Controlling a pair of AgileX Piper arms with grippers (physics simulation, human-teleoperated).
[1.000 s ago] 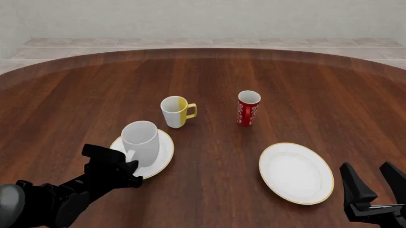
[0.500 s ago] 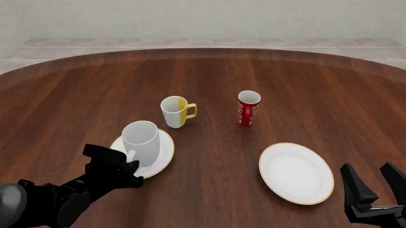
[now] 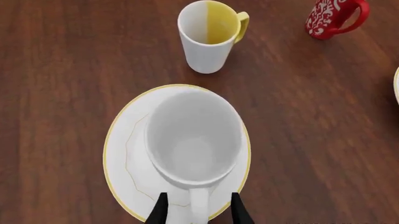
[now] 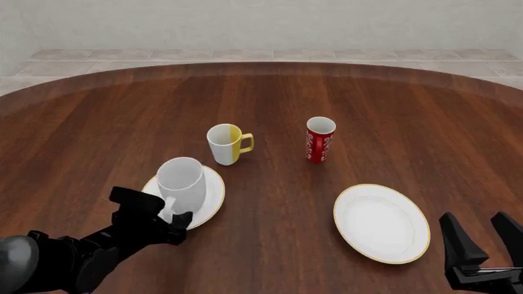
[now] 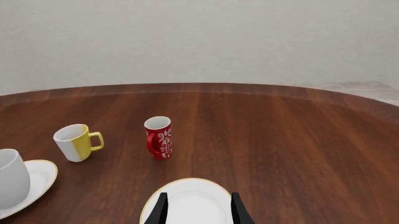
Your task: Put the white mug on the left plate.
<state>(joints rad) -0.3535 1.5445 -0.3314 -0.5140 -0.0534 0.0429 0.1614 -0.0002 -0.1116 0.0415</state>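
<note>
White mug point(image 4: 182, 184) stood upright on the left plate point(image 4: 212, 199), set near the plate's middle, gold rim showing on the right side. Left claw point(image 4: 168, 217) was spread, fingers apart either side of the mug's handle point(image 3: 198, 205), not pressing it. Right claw point(image 4: 482, 245) spread, low near the worktop's point(image 4: 368, 104) near edge, beside the second plate point(image 4: 381, 222). Yellow-handled mug point(image 4: 226, 143) and red cup point(image 4: 319, 139) stood beyond, open wood all round. No legible writing; red cup bore white scrollwork only.

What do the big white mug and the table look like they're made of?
The white mug: likely glazed ceramic, plain white with a soft sheen, though this is a render. The table: dark polished wood, by its long reddish-brown grain streaks.
</note>
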